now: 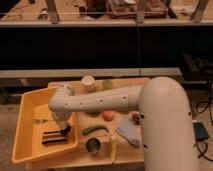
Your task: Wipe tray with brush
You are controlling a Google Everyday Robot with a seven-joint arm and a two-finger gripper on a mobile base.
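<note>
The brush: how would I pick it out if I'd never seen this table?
Find the big yellow-orange tray at the picture's left. Inside it, near its right wall and right by the robot's hand, lies the brush. It is the only dark, oblong thing in the tray, unlike the green vegetable outside it.
</note>
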